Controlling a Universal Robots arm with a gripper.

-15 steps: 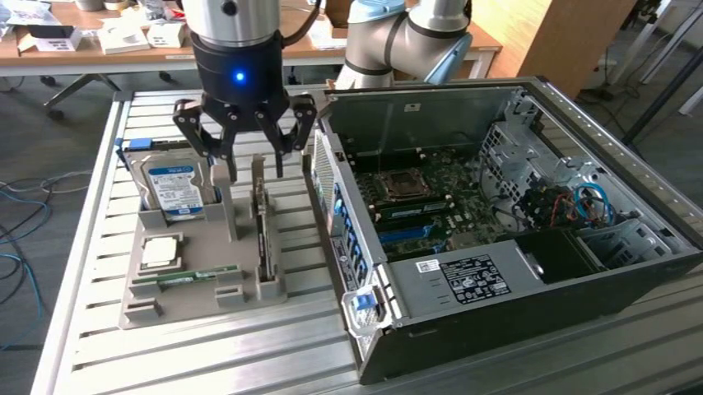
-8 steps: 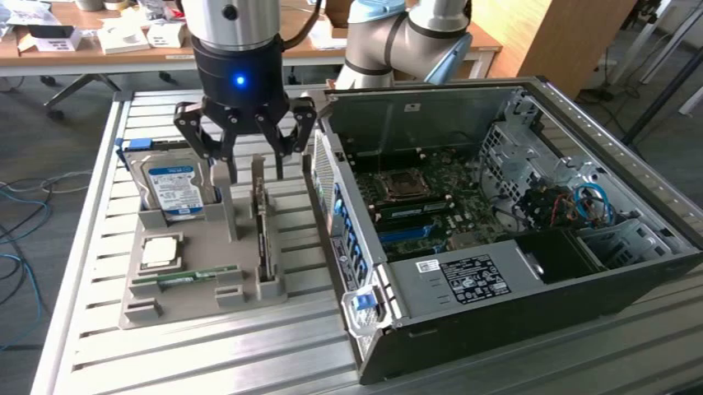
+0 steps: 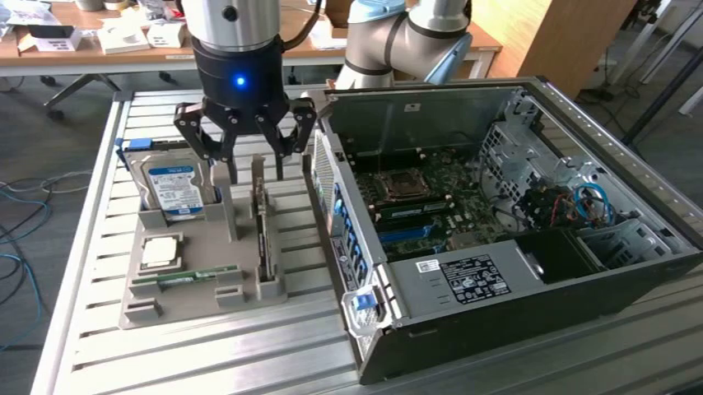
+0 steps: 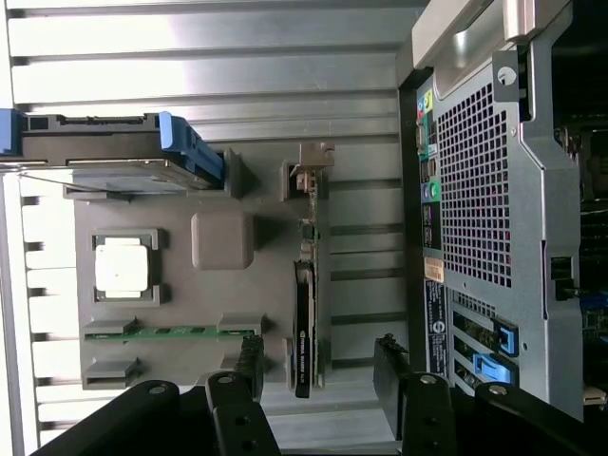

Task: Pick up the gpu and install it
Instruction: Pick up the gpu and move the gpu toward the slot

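Observation:
The gpu point(image 3: 263, 234) stands on edge in a slot of the grey parts tray point(image 3: 176, 309), a thin dark card running along the tray. In the wrist view the gpu point(image 4: 304, 328) shows edge-on, with its metal bracket point(image 4: 310, 171) at the far end. My gripper point(image 3: 255, 160) hangs open above the card's dark part, one finger on each side and nothing between them. In the wrist view the gripper point(image 4: 321, 366) straddles the card's dark end, the fingers point(image 4: 251, 364) apart from it. The open computer case point(image 3: 495, 222) lies at the exterior view's right of the tray.
The tray also holds a hard drive with a blue label point(image 3: 176, 188), a square processor point(image 3: 161, 251) and a green RAM stick point(image 3: 187, 276). The case's rear panel point(image 4: 480, 218) stands close beside the tray. All rests on a slatted metal table point(image 3: 220, 362).

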